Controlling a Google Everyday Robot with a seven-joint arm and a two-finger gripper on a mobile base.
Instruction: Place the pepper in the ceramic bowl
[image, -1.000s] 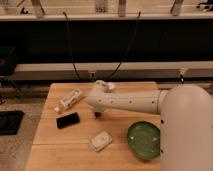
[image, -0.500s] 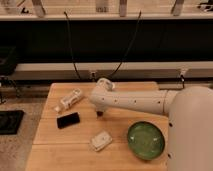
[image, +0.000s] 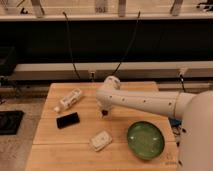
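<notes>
The ceramic bowl (image: 145, 140) is wide, green and shallow, and sits on the wooden table (image: 125, 90) at the front right. My white arm reaches in from the right across the table's middle. My gripper (image: 104, 113) hangs down from the arm's end over the table's centre, to the left of the bowl and a little behind it. A small dark shape shows at its lower tip; I cannot tell whether that is the pepper. No pepper shows lying on the table or in the bowl.
A black phone (image: 67, 120) lies at the left. A white bottle-like item (image: 70, 99) lies at the back left. A small white packet (image: 100, 141) lies at the front, left of the bowl. Cables hang behind the table.
The arm's end and gripper have shifted slightly to the right, toward the bowl's side. The things on the table have not moved.
</notes>
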